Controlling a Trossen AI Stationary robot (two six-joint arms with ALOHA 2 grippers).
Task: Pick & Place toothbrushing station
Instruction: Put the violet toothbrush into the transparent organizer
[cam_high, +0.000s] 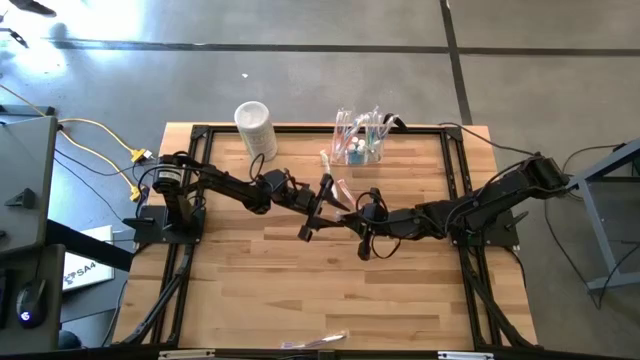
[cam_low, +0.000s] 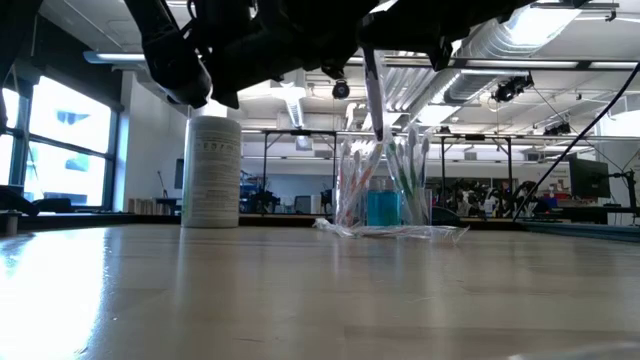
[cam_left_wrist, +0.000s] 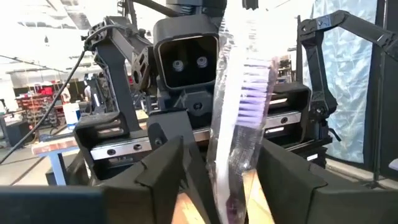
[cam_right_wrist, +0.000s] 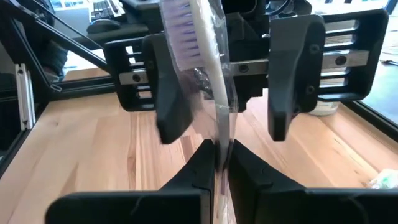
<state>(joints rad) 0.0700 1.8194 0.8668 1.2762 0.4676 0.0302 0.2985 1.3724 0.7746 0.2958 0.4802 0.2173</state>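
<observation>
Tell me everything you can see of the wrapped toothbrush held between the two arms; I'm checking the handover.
The toothbrush has a white handle and purple-and-white bristles, sealed in a clear, crinkled plastic wrapper. It is held upright in mid-air above the middle of the table. The right gripper is shut on its upper handle. The left gripper reaches from the opposite side, its jaws apart on either side of the wrapper; whether they touch it cannot be told. Nothing else touches it.

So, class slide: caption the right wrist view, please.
Right gripper shut on a wrapped toothbrush, left gripper's fingers open around it.
</observation>
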